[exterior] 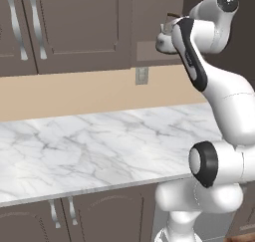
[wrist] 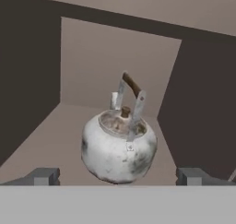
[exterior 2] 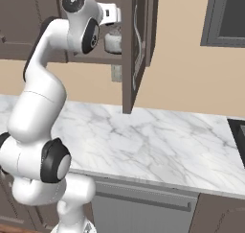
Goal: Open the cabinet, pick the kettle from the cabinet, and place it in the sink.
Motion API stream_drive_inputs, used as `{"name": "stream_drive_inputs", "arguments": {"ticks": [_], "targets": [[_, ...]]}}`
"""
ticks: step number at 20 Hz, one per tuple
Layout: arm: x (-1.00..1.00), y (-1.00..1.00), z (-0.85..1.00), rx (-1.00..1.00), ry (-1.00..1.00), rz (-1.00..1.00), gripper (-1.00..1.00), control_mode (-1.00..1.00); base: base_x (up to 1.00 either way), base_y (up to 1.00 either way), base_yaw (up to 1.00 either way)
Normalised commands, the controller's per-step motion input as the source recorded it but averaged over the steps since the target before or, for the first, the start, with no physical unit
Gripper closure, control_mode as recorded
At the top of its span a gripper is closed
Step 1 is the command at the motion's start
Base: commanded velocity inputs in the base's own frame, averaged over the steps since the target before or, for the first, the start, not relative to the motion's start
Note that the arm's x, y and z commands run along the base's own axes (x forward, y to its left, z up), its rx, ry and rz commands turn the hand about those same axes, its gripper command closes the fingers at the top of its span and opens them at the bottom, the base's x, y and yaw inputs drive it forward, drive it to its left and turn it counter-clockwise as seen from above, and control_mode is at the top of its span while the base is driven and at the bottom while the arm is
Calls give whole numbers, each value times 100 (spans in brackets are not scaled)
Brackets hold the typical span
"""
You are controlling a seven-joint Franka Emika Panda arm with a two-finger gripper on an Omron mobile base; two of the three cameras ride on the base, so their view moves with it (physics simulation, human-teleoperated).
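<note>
The cabinet [exterior 2: 125, 45] stands open, its door [exterior 2: 139, 40] swung out edge-on toward me with the wavy silver handle [exterior 2: 135, 33] on it. On its shelf sits the kettle [wrist: 119, 147], squat and silvery white, upright, with a lid knob and a thin brown arched handle; it also shows as the kettle [exterior 2: 114, 41] and the kettle [exterior: 163, 41]. My gripper [wrist: 117, 176] is open, its fingertips [wrist: 44, 176] wide on either side of the kettle and short of it, touching nothing. My hand [exterior 2: 109, 12] hovers just above and in front of the kettle. A black corner of the sink [exterior 2: 240, 141] lies at the far right.
The white marble counter [exterior: 99, 146] runs below the cabinet. Closed brown wall doors [exterior: 74, 22] with silver handles hang to the left. A wall outlet [exterior: 142, 75] sits under the shelf. A grey-framed dark window [exterior 2: 225, 16] is at upper right. A grey dishwasher front [exterior 2: 143, 205] is under the counter.
</note>
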Motion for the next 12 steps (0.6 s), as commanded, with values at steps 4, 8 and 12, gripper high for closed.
{"name": "stream_drive_inputs", "arguments": {"ticks": [4,8,12], "targets": [[32,-9,-1,3,0,0,-100,-100,0,0,0],[27,-10,-8,2,0,0,-100,-100,0,0,0],[29,-7,-16,6,0,0,-100,-100,0,0,0]]}}
